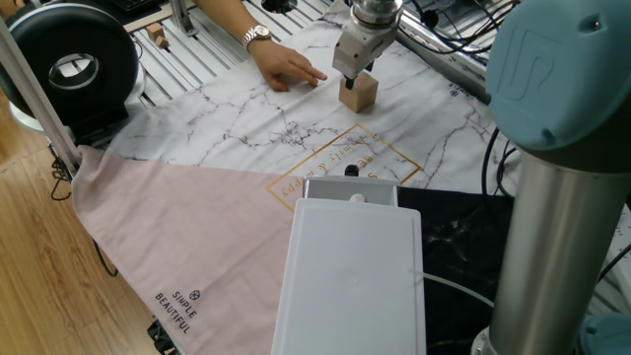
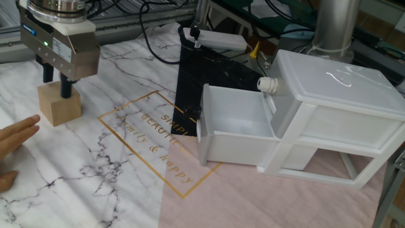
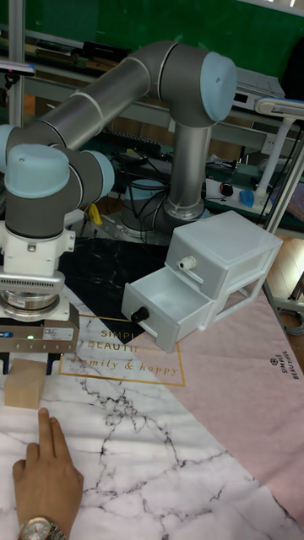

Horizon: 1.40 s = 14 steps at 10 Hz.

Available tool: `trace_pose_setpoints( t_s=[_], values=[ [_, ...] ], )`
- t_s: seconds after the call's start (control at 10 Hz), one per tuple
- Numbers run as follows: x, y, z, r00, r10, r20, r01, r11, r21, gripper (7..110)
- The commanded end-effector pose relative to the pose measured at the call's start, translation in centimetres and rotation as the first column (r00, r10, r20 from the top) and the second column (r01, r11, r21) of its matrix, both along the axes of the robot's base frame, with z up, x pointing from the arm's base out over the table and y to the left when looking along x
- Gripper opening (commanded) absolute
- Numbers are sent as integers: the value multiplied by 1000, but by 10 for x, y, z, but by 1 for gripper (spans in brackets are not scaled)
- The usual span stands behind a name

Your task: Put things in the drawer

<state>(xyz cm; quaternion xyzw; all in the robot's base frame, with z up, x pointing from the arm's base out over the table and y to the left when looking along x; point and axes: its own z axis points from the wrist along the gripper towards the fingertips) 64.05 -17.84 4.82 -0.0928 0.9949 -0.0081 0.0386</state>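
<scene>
- The small light-brown plain wooden cube (image 2: 59, 107) sits on the marble-patterned mat covering the table (image 2: 120, 177), at the far end of that mat from the white smooth plastic drawer unit (image 2: 329, 120), which is well apart from it.
- The gripper (image 2: 55, 88) hangs directly over the cube, pointing straight down. Its two dark fingers (image 2: 66, 88) reach to the cube's top. In the tall fixed view they seem to stand at either side of the cube (image 3: 24, 381), and the top face shows below the gripper body (image 3: 31, 342).
- The jaws are parted roughly as wide as the cube and hold nothing. Whether the tips touch the wood or straddle it, I cannot tell.
- The coming move turns on this: the cube lies straight below the jaws, so it likely needs only a short descent and a squeeze.
- A cube has no long axis. It stands flat, with its faces turned a little against the mat's gold lettering (image 2: 155, 142).
- The lower drawer (image 2: 237, 126) is pulled out, its mouth facing up and empty, so the drop point is open from above.
- A person's bare hand (image 2: 16, 136) rests on the mat near the cube. It is apart from the cube but close enough to be a hazard.
</scene>
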Motion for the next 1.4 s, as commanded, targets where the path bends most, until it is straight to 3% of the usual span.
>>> trace_pose_setpoints(
  t_s=[0.0, 0.1, 0.2, 0.4, 0.5, 0.6, 0.7, 0.8, 0.9, 1.0, 1.3],
  values=[
    [-9, -10, 0, 998, 40, -49, -40, 999, -11, 66],
    [-7, -11, -1, 999, 32, -43, -33, 999, -18, 66],
    [-3, -10, -6, 999, 19, -33, -19, 1000, -6, 88],
    [4, 6, -10, 999, -22, -23, 24, 997, 69, 88],
    [11, -1, -7, 999, -32, -3, 32, 998, 51, 88],
    [19, 0, -6, 999, -50, 15, 49, 997, 54, 107],
    [21, 2, -6, 998, -69, 6, 69, 996, 53, 107],
    [14, -2, -8, 994, -104, -43, 105, 994, 29, 107],
    [12, -6, -12, 991, -120, -57, 121, 993, 13, 107],
    [11, -7, -17, 990, -129, -58, 130, 991, 11, 88],
    [10, -3, -27, 984, -172, -44, 173, 984, 32, 88]
  ],
)
